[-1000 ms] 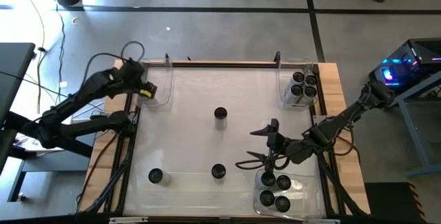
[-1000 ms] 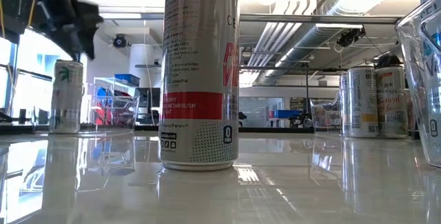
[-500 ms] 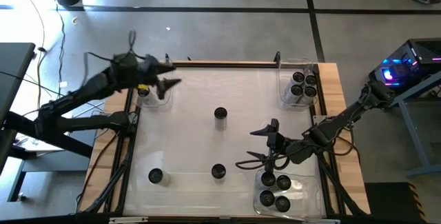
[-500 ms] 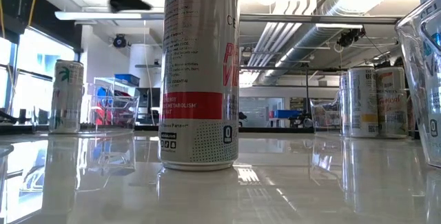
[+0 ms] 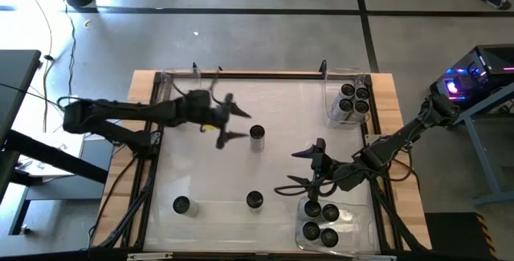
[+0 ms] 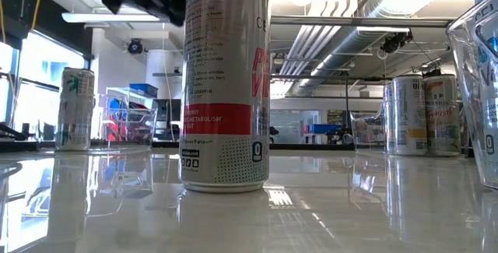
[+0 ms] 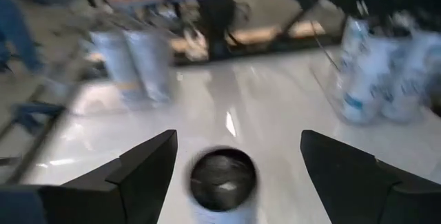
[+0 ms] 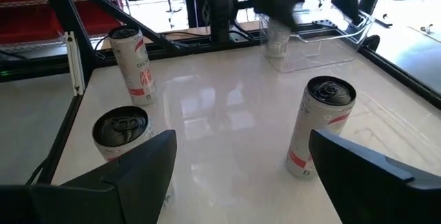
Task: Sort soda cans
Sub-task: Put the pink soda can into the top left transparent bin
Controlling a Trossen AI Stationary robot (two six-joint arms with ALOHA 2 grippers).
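**Sorting cans: left arm over the centre can**

The white counter (image 5: 241, 165), framed in wood, sits on a grey concrete floor; a lit workshop with ceiling ducts lies beyond. From my seat, the overhead camera shows three loose cans: one at the centre (image 5: 257, 133), one near the front middle (image 5: 254, 200) and one at the front left (image 5: 181, 205). A clear bin (image 5: 347, 100) at the far right corner holds four cans; a second bin (image 5: 328, 222) at the near right holds four more. My left gripper (image 5: 228, 119) hangs just beside the centre can with its jaws spread wide and empty; its wrist camera looks down on that can's dark top (image 7: 222, 180) between the fingers. My right gripper (image 5: 303, 169) waits near the front-right bin, jaws wide apart, holding nothing.
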